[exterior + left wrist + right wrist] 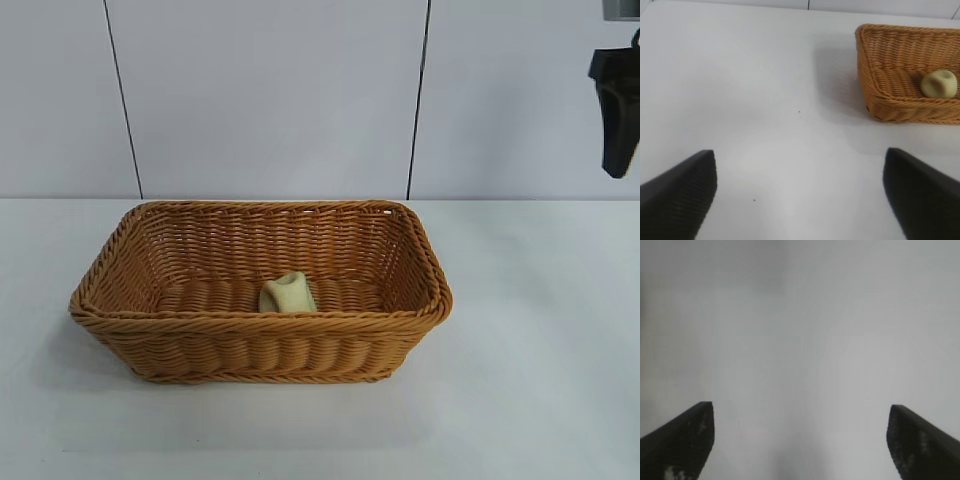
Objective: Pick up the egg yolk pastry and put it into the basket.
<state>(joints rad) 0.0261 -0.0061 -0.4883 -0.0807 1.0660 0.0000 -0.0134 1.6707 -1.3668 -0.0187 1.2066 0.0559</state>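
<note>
Basket [260, 350]: golden-brown wicker, rectangular, seen standing on the white table [540, 380] near the middle of the exterior view; sloping sides, braided rim.
Egg yolk pastry [288, 293]: pale cream-yellow lump, observed lying on the basket floor, close to the near wall and roughly midway along it; touched by no gripper.
Right gripper [800, 440]: seen high at the upper right edge of the exterior view, well clear of the basket; jaws are spread wide, with only bare table between them.
Left gripper [800, 192]: not visible in the exterior view; in its wrist view the jaws are held wide apart over bare table, basket and pastry well off to one side.
</note>
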